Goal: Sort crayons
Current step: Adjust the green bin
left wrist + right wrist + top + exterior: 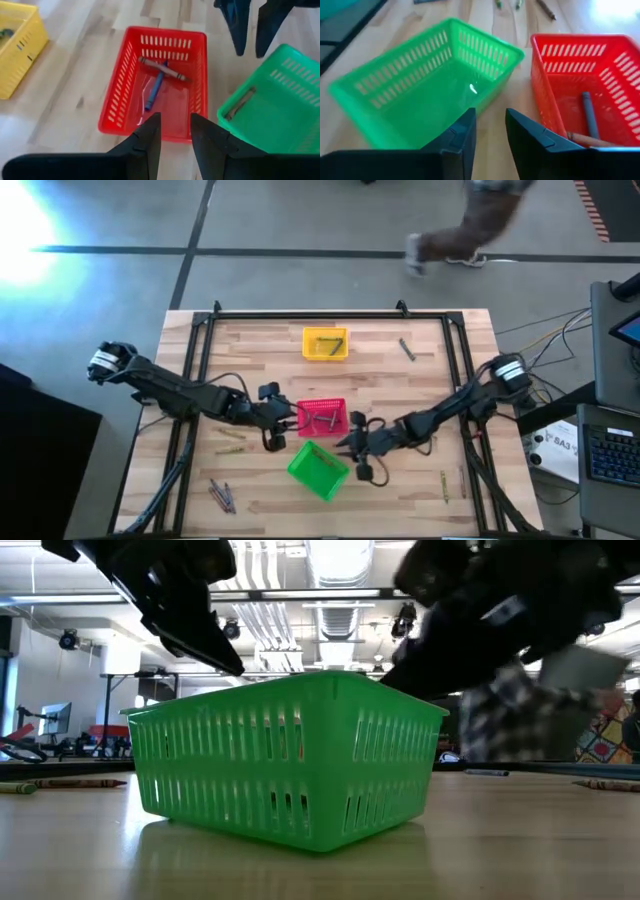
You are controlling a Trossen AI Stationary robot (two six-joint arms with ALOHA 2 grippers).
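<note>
Three small baskets stand on the wooden table: yellow at the far middle, red in the centre, green nearer, turned askew. The red basket holds two crayons, a brownish-grey one lying across a blue one. One olive crayon lies in the green basket. My left gripper hovers open at the red basket's left end, nothing between its fingers. My right gripper hovers open between the red and green baskets, holding nothing.
Loose crayons lie on the table: one at the far right, some near the front left, two left of the green basket, some at the front right. A person walks beyond the far edge.
</note>
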